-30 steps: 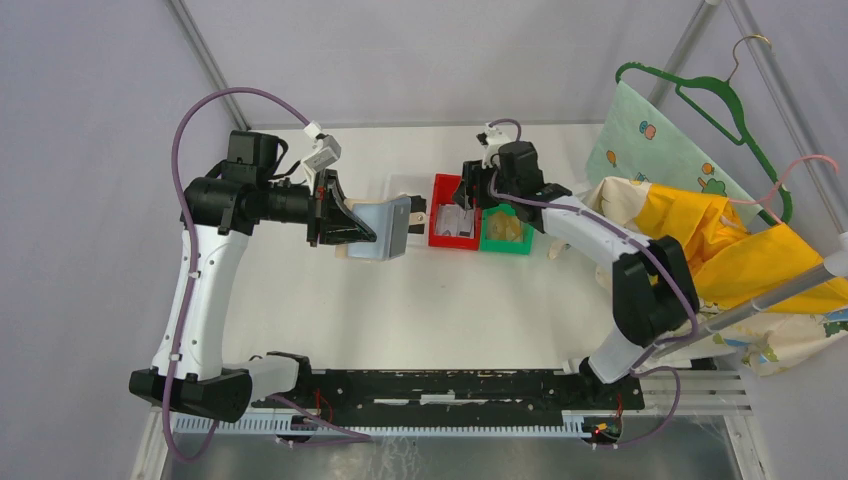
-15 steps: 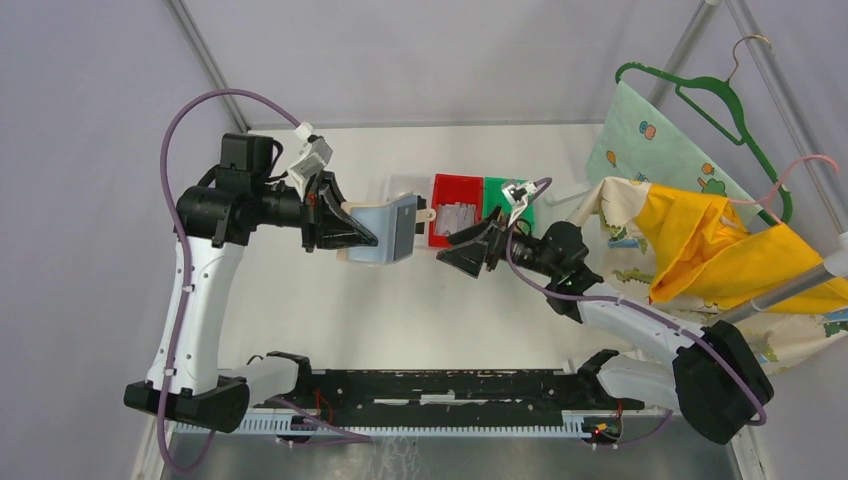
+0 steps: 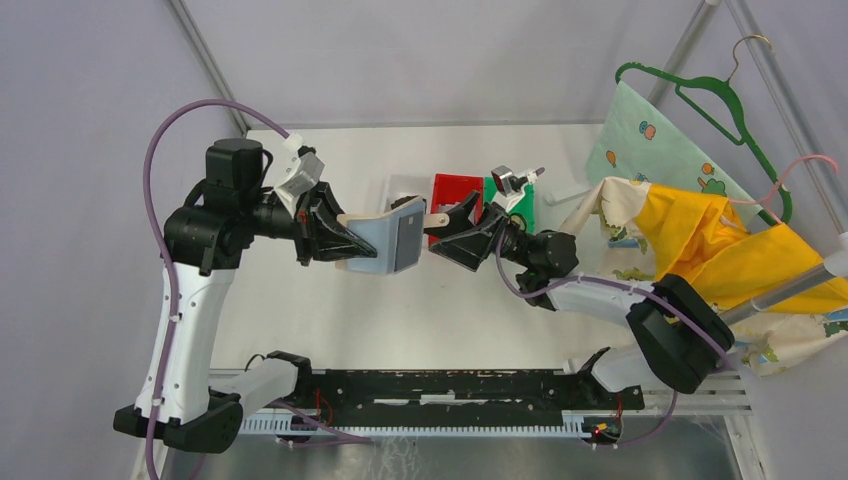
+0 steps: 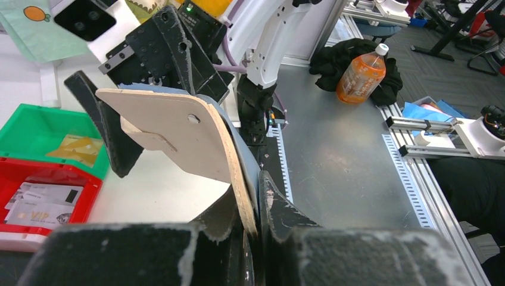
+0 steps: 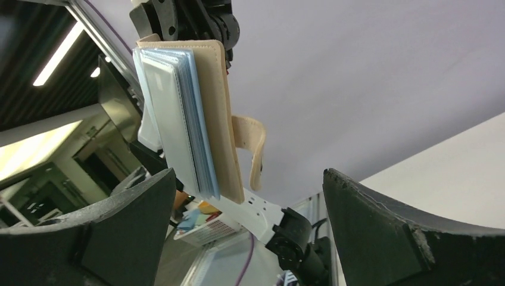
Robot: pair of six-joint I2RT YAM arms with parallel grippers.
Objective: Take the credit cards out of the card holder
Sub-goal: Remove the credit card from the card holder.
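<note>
My left gripper (image 3: 345, 240) is shut on the tan card holder (image 3: 385, 237) and holds it in the air above the table, its blue-grey inner panel toward the right arm and its tab (image 3: 432, 217) sticking out. In the left wrist view the holder's tan back (image 4: 178, 131) rises from between my shut fingers (image 4: 280, 208). My right gripper (image 3: 447, 232) is open and empty, just right of the holder, fingers pointing at it. The right wrist view shows the holder (image 5: 208, 113) with blue-grey sleeves, beyond my open fingers (image 5: 137, 208). Pale credit cards (image 4: 41, 202) lie in the red bin (image 4: 24, 176).
The red bin (image 3: 452, 190), a white bin (image 3: 402, 184) and a green bin (image 3: 528, 200) with a yellowish lump (image 4: 74, 149) stand at the table's back middle. Yellow and printed cloth (image 3: 720, 240) and a green hanger (image 3: 715, 100) hang at right.
My right arm has swung from over the bins up and left, turning its open gripper toward the holder. My left arm has shifted slightly, still holding the card holder.
</note>
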